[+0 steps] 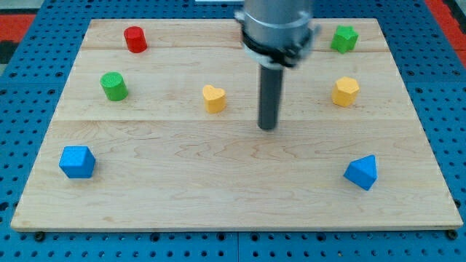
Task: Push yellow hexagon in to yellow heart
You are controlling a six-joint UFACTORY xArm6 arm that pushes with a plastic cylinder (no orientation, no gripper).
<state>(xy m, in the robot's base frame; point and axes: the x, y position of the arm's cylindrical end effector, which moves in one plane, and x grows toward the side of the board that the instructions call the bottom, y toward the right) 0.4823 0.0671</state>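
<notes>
The yellow hexagon (346,91) sits on the wooden board at the view's right. The yellow heart (214,97) sits near the board's middle, left of centre. My tip (268,126) is between them, a little lower in the view than both. It is closer to the heart and touches neither block. The rod hangs from the arm's grey end at the view's top centre.
A red cylinder (135,38) is at top left, a green cylinder (113,86) below it. A green block (344,38) is at top right. A blue block (77,161) is at bottom left, a blue triangular block (362,172) at bottom right.
</notes>
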